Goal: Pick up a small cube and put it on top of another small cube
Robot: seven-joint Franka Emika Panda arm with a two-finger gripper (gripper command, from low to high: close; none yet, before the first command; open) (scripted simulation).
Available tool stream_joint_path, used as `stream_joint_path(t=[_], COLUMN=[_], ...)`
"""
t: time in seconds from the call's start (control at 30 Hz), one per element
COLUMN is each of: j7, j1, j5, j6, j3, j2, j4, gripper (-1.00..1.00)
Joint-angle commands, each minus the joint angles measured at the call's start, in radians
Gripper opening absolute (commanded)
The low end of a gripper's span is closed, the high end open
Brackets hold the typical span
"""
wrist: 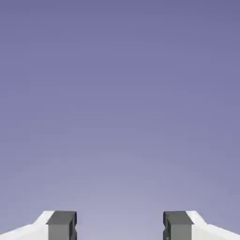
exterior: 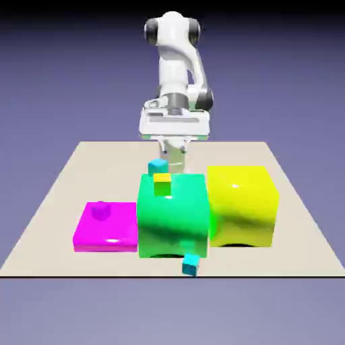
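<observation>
Teal cubes sit apart, you'll see: one [exterior: 158, 166] behind the big green block [exterior: 172, 215], near the gripper [wrist: 119, 225], another [exterior: 191, 265] at the table's [exterior: 47, 222] front edge. Your magenta cube [exterior: 100, 210] rests on the flat magenta slab [exterior: 108, 229]. Jaws stand wide, holding nothing.
</observation>
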Motion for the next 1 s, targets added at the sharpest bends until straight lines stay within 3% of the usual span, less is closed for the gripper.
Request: stream_joint_path(t=[0.0, 0.97], j7=[0.012, 0.359], j1=[-0.006, -0.185], j5=[0.000, 0.012], j6=[-0.032, -0.959], j3=[0.008, 0.237], j2=[0.036, 1.087], j4=[0.030, 0.892], gripper=[0.00, 0.00])
